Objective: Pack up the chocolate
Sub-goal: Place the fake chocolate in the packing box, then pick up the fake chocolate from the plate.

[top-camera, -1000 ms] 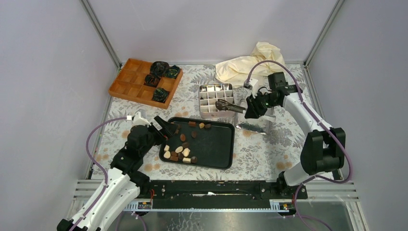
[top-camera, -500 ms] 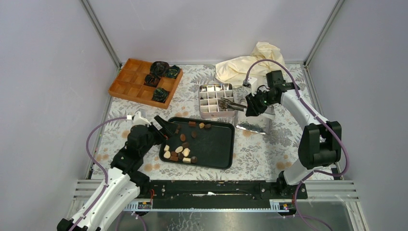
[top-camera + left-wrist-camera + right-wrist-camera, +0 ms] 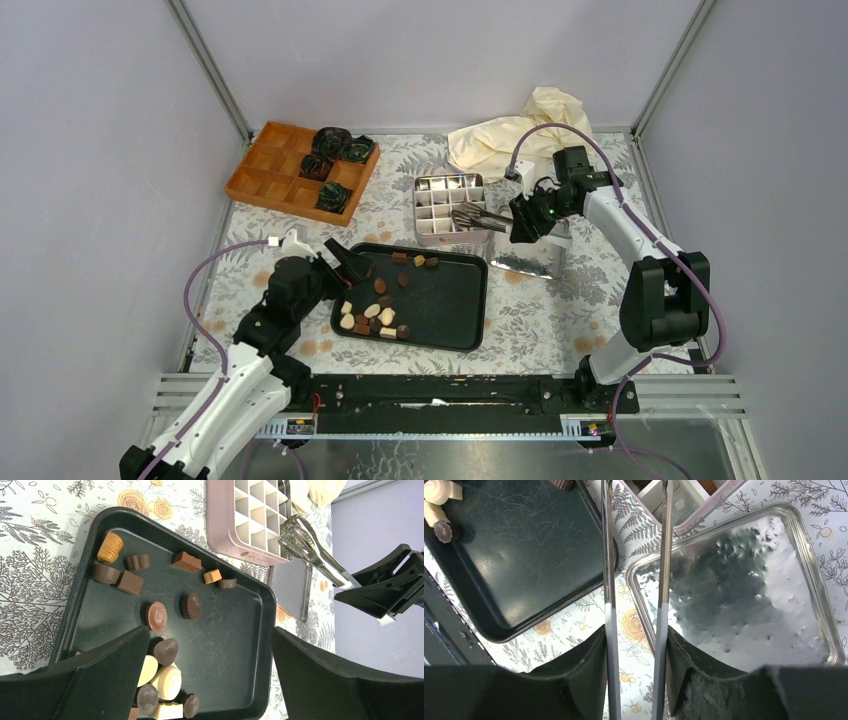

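Chocolate [image 3: 372, 312] on tray [image 3: 445, 305] beside wide-open left claw [image 3: 346, 262], well apart from right claw [image 3: 521, 220] clasping tongs [image 3: 478, 216]

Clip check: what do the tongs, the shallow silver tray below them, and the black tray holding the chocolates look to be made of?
Slim silver tongs: likely polished steel; thin bright arms with mirror glints.
Shallow silver rectangular tray: probably thin metal with a hammered-looking finish; dimpled, wavy reflections.
Black rectangular tray: probably plastic, though coated metal is possible; dull sheen, many fine scratches.
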Robot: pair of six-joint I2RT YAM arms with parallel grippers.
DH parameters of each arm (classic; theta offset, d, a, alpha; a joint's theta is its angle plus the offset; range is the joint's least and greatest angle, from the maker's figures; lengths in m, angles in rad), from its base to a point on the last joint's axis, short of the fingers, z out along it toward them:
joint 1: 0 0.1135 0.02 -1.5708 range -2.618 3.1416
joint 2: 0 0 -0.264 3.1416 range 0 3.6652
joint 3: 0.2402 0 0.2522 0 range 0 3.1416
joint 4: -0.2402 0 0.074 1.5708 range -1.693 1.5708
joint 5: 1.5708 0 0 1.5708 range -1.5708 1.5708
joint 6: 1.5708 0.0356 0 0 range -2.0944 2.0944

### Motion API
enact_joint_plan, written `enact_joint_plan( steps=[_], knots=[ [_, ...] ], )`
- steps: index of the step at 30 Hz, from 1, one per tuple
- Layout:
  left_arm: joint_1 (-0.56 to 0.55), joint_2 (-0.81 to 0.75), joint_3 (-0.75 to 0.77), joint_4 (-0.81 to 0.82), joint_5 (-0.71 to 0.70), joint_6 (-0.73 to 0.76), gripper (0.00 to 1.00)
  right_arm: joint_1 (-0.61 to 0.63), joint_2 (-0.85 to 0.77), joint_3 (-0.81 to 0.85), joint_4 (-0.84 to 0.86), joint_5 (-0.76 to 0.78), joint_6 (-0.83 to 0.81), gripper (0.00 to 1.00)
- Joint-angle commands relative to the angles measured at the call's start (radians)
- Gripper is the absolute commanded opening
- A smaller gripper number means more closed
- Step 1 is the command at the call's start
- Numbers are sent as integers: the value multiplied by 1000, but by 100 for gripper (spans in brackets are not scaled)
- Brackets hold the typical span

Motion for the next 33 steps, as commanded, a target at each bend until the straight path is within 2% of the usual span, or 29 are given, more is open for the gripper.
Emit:
enact_joint_plan(
  steps=[1, 8, 13, 16, 21, 27, 33],
  knots=[
    [4, -14, 0, 54, 14, 17, 99, 0, -63, 27, 1, -73, -13, 46],
    [5, -30, 0, 35, 0, 25, 99, 5, -163, -74, -32, -330, -145, 45],
    [4, -38, -2, 34, -35, 22, 99, 63, -196, -184, -72, -438, -376, 45],
    [4, -34, -1, 38, -42, 19, 99, 137, -186, -220, -63, -390, -459, 45],
    [4, -38, 0, 31, -43, 17, 99, 254, -119, -208, -17, -190, -476, 45],
    [4, -75, -12, 6, -54, 4, 99, 320, -50, -185, 47, -50, -429, 45],
    [4, -99, -29, 2, -70, -7, 99, 373, -2, -147, 78, 18, -345, 45]
  ],
)
